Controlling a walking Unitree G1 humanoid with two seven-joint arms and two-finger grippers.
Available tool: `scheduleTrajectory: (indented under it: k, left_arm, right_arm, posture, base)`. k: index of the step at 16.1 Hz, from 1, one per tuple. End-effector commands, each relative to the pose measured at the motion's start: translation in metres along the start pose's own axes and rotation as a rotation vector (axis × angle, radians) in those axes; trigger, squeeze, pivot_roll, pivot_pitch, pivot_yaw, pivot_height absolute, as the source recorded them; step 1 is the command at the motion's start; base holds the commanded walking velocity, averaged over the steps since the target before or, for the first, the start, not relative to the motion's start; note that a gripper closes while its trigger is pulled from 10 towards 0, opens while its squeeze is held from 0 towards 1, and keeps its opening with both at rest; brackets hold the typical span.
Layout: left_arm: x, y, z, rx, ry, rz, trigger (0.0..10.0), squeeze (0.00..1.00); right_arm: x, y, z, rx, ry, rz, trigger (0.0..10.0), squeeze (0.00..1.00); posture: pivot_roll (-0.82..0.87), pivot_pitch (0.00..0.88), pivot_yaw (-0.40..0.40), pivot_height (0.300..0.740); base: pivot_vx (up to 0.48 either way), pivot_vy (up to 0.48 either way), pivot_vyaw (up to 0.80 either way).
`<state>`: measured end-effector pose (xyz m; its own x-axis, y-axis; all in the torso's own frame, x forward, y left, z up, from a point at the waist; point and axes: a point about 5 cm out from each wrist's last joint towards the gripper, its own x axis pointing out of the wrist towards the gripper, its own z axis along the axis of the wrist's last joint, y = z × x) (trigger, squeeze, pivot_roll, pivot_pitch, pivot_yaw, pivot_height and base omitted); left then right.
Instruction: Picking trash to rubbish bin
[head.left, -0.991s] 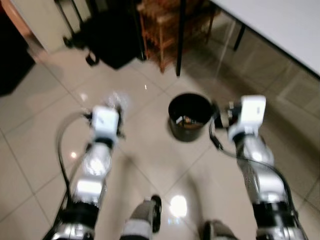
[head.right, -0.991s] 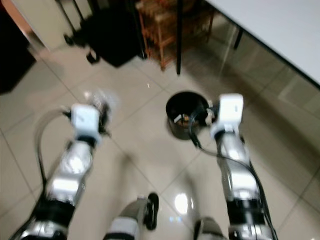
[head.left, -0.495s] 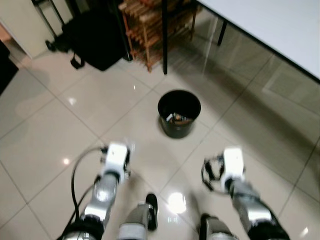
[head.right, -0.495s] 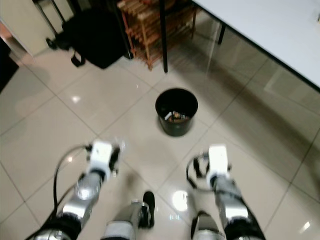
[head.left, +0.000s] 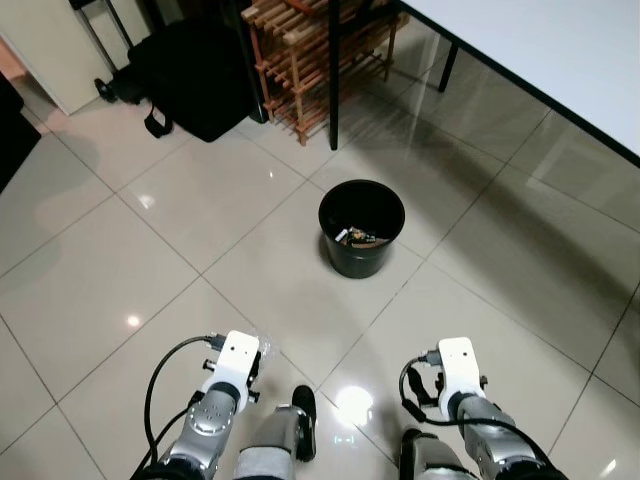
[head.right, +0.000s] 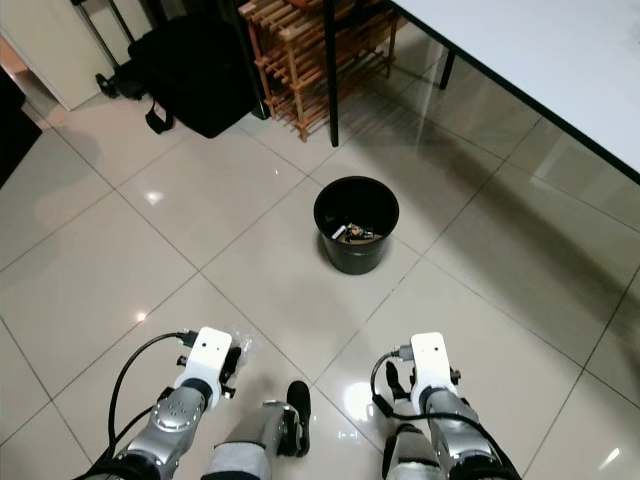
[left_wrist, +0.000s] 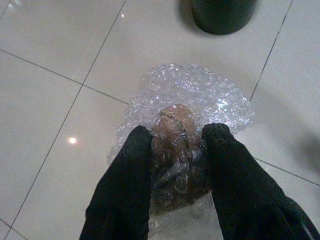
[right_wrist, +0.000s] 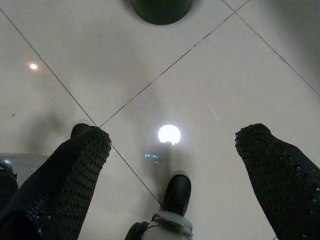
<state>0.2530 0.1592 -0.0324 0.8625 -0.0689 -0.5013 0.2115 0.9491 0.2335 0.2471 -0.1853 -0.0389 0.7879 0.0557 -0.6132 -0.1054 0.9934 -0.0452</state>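
Left claw (left_wrist: 175, 137) clamped on bubble wrap (left_wrist: 187, 97) — right claw (right_wrist: 172, 145) spread apart — bin (head.left: 361, 227) ahead

trash: crumpled clear bubble wrap (left_wrist: 186, 107) around a brownish lump, pinched in the left pincer (left_wrist: 175, 145), well short of the bin
bin: round, black (head.left: 362, 228), upright on floor, scraps inside

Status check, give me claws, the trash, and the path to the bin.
Left claw shut on crumpled clear bubble wrap. Right claw open, holding nothing. Round black rubbish bin ahead on the glossy tiled floor, trash already inside. Nothing between robot and bin.
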Motion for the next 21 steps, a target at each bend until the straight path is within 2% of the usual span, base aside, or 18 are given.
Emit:
scheduleTrajectory:
  k: [1, 4, 9, 10, 11, 13, 16, 21]
  left_arm:
    - [-0.003, 0.002, -0.008, 0.012, 0.033, 0.004, 10.0, 0.00]
    - [-0.003, -0.001, -0.012, 0.025, 0.052, -0.009, 10.0, 0.00]
    - [-0.005, 0.002, -0.016, 0.032, 0.071, -0.005, 10.0, 0.00]
    - [-0.005, 0.002, -0.016, 0.032, 0.072, -0.004, 10.0, 0.00]
    - [-0.005, 0.002, -0.016, 0.031, 0.072, -0.002, 10.0, 0.00]
    - [-0.004, 0.003, -0.016, 0.032, 0.070, -0.003, 10.0, 0.00]
    - [-0.004, 0.003, -0.015, 0.032, 0.069, -0.003, 10.0, 0.00]
    - [-0.004, 0.003, -0.015, 0.030, 0.068, -0.003, 10.0, 0.00]
  right_arm:
    - [-0.002, 0.000, -0.010, 0.017, 0.031, -0.005, 10.0, 0.00]
    - [-0.001, -0.001, -0.011, 0.022, 0.047, -0.020, 10.0, 0.00]
    - [-0.001, -0.019, -0.006, 0.005, 0.063, -0.053, 10.0, 0.00]
    - [-0.002, -0.024, -0.005, -0.028, 0.075, -0.053, 10.0, 0.00]
    - [-0.003, -0.032, -0.004, -0.105, 0.087, -0.065, 10.0, 0.00]
    - [-0.006, -0.054, 0.006, -0.205, 0.064, -0.109, 10.0, 0.00]
    - [-0.009, -0.063, 0.005, -0.136, 0.061, -0.138, 10.0, 0.00]
    - [-0.008, -0.058, 0.002, -0.101, 0.061, -0.125, 10.0, 0.00]
  posture:
    - [0.05, 0.293, 0.080, 0.740]
    - [0.05, 0.296, 0.085, 0.740]
    - [0.05, 0.297, 0.080, 0.740]
    - [0.05, 0.296, 0.079, 0.740]
    - [0.05, 0.294, 0.079, 0.740]
    - [0.05, 0.292, 0.079, 0.740]
    - [0.05, 0.292, 0.079, 0.740]
    - [0.05, 0.292, 0.080, 0.740]
  base:
    - [0.000, 0.000, 0.00]
    - [0.000, 0.000, 0.00]
    - [0.000, 0.000, 0.00]
    - [0.000, 0.000, 0.00]
    - [0.000, 0.000, 0.00]
    - [0.000, 0.000, 0.00]
    - [0.000, 0.000, 0.00]
    - [0.000, 0.000, 0.00]
